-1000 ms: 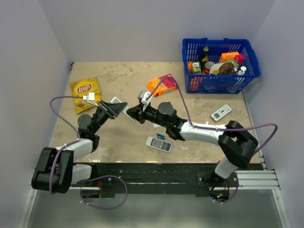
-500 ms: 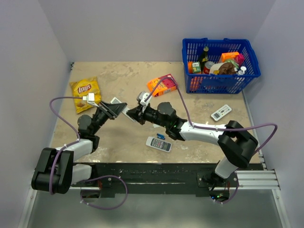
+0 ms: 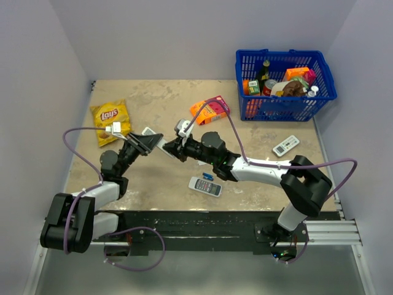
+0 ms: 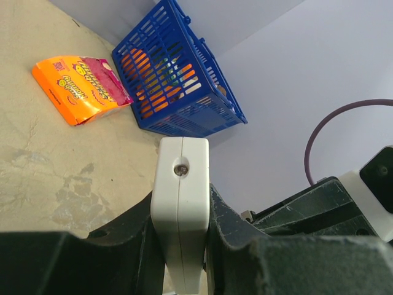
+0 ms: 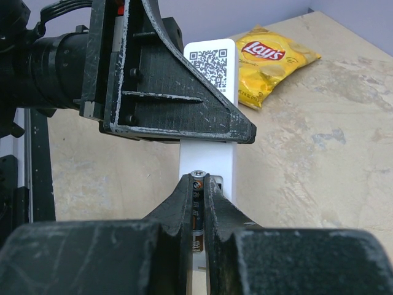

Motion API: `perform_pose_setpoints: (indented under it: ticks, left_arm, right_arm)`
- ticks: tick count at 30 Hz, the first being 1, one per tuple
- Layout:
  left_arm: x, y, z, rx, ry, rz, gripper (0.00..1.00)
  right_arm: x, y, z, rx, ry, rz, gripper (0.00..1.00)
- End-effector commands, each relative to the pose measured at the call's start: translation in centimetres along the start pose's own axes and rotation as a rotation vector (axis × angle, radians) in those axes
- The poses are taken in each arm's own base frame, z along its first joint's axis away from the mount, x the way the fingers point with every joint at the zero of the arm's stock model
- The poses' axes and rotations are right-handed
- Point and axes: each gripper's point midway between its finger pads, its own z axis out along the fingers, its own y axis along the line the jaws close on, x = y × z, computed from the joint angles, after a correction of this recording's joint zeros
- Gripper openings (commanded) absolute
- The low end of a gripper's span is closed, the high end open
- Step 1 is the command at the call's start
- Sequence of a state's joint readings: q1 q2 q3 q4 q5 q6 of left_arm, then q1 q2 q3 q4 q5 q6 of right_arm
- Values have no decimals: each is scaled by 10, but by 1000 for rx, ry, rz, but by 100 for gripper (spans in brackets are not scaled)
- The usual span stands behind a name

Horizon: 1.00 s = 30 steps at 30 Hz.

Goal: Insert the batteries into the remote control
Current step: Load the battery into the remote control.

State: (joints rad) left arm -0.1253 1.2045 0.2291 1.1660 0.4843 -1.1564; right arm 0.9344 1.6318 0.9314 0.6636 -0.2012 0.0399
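As the grips stand: our left gripper (image 4: 181, 252) is clamped on the remote control (image 4: 180, 196), held off the table (image 3: 159, 98) at about 9 o'clock of its middle. Our right gripper (image 5: 196, 212) is pinched tight on a battery (image 5: 197, 179) just beside the remote, tip pointing to 12 o'clock in the right wrist view.
Second battery: it lies on the table beside the grey-white remote.
Slip risk: only a narrow pinch holds the battery, so a push against the remote's edge could slide it back through our fingers.
Alignment risk: its tip sits just at 9 o'clock of what looks like the open bay, so we may press on the casing instead.
Twist risk: the remote is gripped near its middle, so sideways force could pivot it in the left jaws.
Polarity risk: we cannot tell which end leads.
Clash risk: both sets of fingers are very near each other.
Drop risk: anything let go falls to the table, perhaps rolling toward the grey-white remote (image 3: 204, 186) at 6 o'clock.
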Motion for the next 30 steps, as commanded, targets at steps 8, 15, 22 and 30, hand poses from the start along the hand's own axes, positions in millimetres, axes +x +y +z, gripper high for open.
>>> perform_pose_setpoints:
  ticks: [8,15,22,30]
  left_arm:
    - [-25,-41,-5,146,-118,32,0]
    - [-24,-42,-5,153,-115,29,0]
    - [-25,-42,-5,151,-112,37,0]
    - [-21,-38,0,127,-73,56,0]
  right_arm:
    - [8,-7,6,24,35,-19,7]
    - [16,-11,7,43,67,-21,7]
    - [22,-13,5,47,92,-62,7]
    - [30,-15,6,44,123,-71,8]
